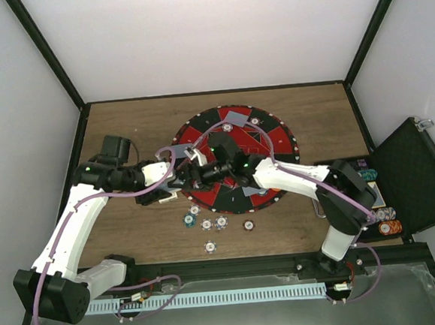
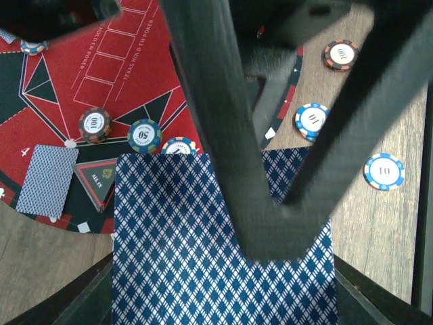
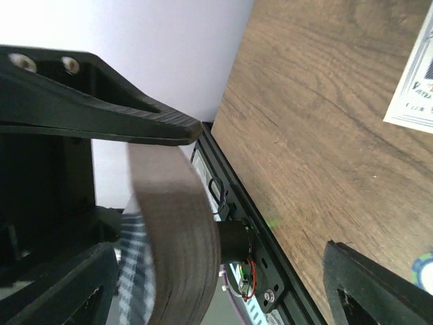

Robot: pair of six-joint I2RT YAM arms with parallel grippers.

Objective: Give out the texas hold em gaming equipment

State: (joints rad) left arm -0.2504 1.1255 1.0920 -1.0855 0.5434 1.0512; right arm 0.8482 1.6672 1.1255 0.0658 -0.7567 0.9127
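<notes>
Left pincer (image 2: 226, 301) grips card deck (image 2: 169, 237) (edge-on from right wrist).

a: where is the mat (image 1: 279, 137)?
b: in the middle of the table (image 1: 139, 123), a bit toward the back.
a: and the loose chips (image 1: 206, 224)?
b: a bunch lie on the table just in front of the mat. a few more lie on the mat near its edge.
a: the case (image 1: 414, 173)?
b: at the right side of the table, open, with more chips in it.
a: cards?
b: one card (image 1: 237, 118) lies at the back of the mat. a stack of cards (image 2: 203, 244) sits between the fingers of the left gripper (image 1: 180, 182), over the mat's front left edge.
</notes>
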